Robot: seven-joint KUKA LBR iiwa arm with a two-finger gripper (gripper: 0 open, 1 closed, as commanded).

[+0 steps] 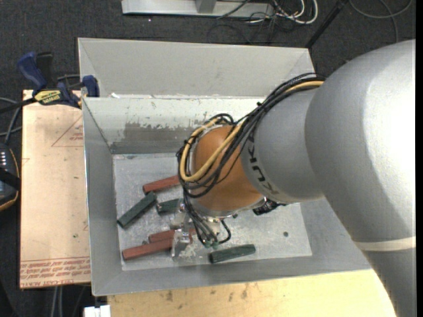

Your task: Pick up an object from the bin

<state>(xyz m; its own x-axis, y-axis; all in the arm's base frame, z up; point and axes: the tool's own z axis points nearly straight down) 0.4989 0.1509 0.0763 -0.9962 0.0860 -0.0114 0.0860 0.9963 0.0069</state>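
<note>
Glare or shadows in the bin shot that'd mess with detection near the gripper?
Camera view: no hard glare; the bin's back wall is patchy, bright in places and dull grey in others. Camera view: the arm throws a soft shadow on the floor around the gripper; the dark green bar and the reddish-brown bar beside it read clearly.

A single camera sits above the grey metal bin (pixel 198 65), looking steeply down and tilted somewhat, so the bin's far wall shows its inner face. The whole bin fits in view, with dark floor (pixel 39 18) beyond it at top and left. The arm (pixel 357 150) comes in from the right, large and near the lens.
</note>
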